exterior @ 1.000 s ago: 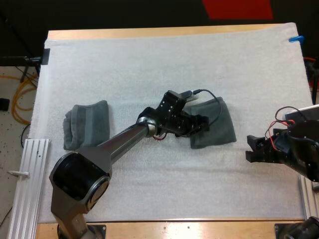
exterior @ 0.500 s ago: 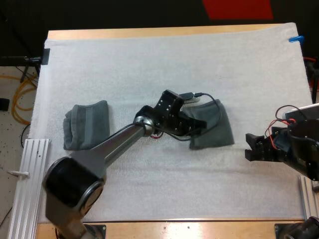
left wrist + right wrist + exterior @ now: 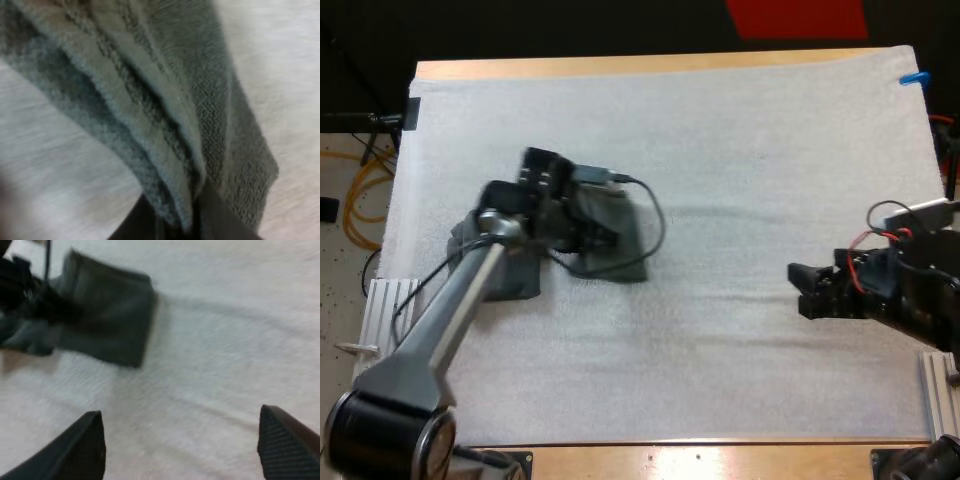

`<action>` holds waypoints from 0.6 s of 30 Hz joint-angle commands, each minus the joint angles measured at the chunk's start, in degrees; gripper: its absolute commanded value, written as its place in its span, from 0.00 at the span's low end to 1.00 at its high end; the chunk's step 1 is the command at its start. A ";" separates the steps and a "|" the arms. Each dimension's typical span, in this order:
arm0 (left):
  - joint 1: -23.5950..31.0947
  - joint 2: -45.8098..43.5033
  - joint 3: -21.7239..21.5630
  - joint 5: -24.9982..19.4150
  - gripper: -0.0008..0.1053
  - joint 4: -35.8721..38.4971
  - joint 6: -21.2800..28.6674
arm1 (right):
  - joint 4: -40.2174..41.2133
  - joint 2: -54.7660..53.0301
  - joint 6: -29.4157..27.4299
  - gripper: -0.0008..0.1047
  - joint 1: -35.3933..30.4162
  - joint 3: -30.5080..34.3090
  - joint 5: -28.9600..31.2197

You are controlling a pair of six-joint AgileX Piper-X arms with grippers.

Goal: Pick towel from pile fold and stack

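The left gripper [image 3: 602,238] is positioned left of centre in the high view, over the white mat [image 3: 740,150]. It is clenched on the folded towel [image 3: 625,252]. In the left wrist view, the folded towel [image 3: 165,115] presents several thick layered folds. One edge is pinched between the two black fingers [image 3: 220,220], which press on it from both sides. In the high view the folded towel extends to the right of the left gripper. Whether it is lifted clear of the white mat or resting on it cannot be determined.

A second towel [image 3: 515,283] lies at the left of the frame, on the white mat and partly covered by the left arm. It sits just beside the folded towel. Contact between the two cannot be confirmed.

The right gripper [image 3: 801,291] is at the right of the frame, slightly below mid-height, pointing left and well apart from both towels. It is released: in the right wrist view its fingers [image 3: 82,450] stand wide apart with bare white mat [image 3: 200,390] between them. Beyond the fingers lies the folded towel [image 3: 110,322], with the left gripper [image 3: 35,297] at its far end.

The wooden table [image 3: 620,66] is visible as a strip along the top edge of the white mat and again along the bottom of the frame.
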 commanded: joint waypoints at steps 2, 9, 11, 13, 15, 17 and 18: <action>2.82 -2.14 -1.25 -3.04 0.01 3.01 3.36 | -1.30 2.02 0.28 0.60 0.09 -0.07 -3.53; 11.67 -2.90 -6.31 -3.82 0.01 9.86 8.62 | -6.84 9.66 2.85 0.60 0.09 -0.07 -10.24; 13.43 -2.90 -7.28 -3.82 0.01 11.28 9.20 | -7.98 11.01 4.21 0.60 0.09 -0.07 -12.26; 14.74 -2.90 -7.77 -3.82 0.01 12.56 9.31 | -8.52 12.11 4.80 0.60 0.09 -0.07 -13.17; 16.39 -2.90 -7.88 -3.82 0.01 14.70 10.30 | -8.61 13.01 4.94 0.60 0.09 -0.07 -13.16; 17.38 -2.77 -7.88 -3.68 0.01 16.27 11.05 | -8.61 13.45 4.94 0.60 0.09 -0.07 -13.16; 17.91 -2.64 -7.77 -3.52 0.01 16.83 11.26 | -8.61 13.59 4.94 0.60 0.09 -0.07 -13.16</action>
